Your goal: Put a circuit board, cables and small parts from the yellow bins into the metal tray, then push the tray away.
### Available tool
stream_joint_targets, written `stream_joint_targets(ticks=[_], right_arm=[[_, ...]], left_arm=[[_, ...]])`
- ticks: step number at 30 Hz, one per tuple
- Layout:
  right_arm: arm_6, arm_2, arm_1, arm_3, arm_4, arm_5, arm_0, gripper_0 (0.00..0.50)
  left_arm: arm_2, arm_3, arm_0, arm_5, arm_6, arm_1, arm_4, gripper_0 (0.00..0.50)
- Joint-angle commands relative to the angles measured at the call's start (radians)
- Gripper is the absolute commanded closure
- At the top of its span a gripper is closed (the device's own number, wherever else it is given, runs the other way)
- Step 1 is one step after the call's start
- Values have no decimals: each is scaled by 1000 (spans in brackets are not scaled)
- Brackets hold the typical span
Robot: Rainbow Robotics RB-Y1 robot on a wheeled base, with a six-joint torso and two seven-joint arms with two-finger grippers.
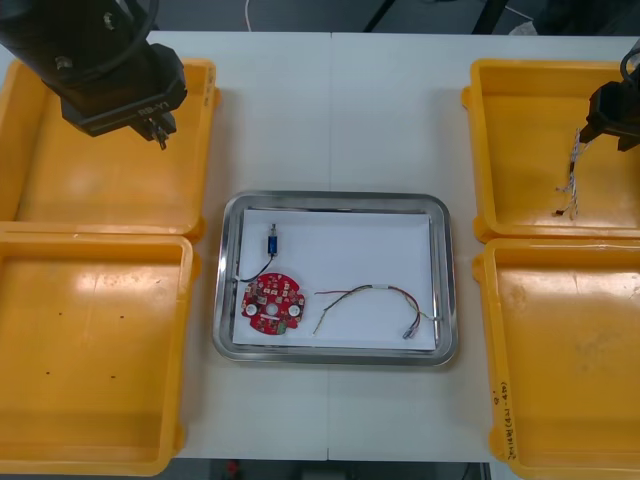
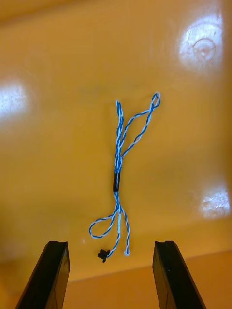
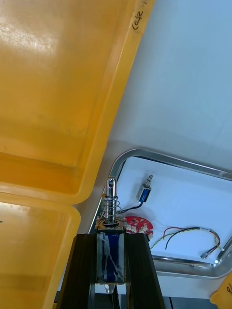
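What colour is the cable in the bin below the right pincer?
The cable is twisted blue and white; the right wrist view shows it best.

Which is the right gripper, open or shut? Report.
Open: the right gripper shows black fingers apart; the twisted blue and white cable lies ungripped in the yellow bin.

Bright, even light falls from overhead. Below my right wrist, 3 white glare patches sit on the bin [image 2: 58, 63] floor (1 brighter than the rest). The tray [image 1: 226, 290] rim gleams, with soft, faint shadow along it. The small metal part [image 3: 111, 200] clamped in my left gripper [image 3: 111, 239] glints.
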Motion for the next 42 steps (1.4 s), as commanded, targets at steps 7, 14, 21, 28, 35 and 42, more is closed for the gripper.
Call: stream_joint_targets(ticks=[7, 14, 21, 28, 35, 42], right_arm=[[-1, -16, -9, 134, 32, -108, -105, 0], [13, -16, -9, 271, 46, -212, -143, 0], [39, -18, -4, 344, 43, -278, -142, 0], [52, -18, 16, 415, 46, -378, -140, 0], [48, -24, 33, 415, 51, -378, -136, 0], [55, -24, 54, 415, 57, -407, -111, 0]], left_arm=[[21, -93, 80, 9, -182, 42, -4, 500], [20, -113, 121, 4, -255, 32, -36, 500], [20, -113, 122, -5, -275, 16, -52, 500], [20, -131, 122, -4, -287, 15, -52, 500], [21, -133, 122, -4, -297, 15, -56, 500], [21, -133, 122, -1, -298, 15, -56, 500]])
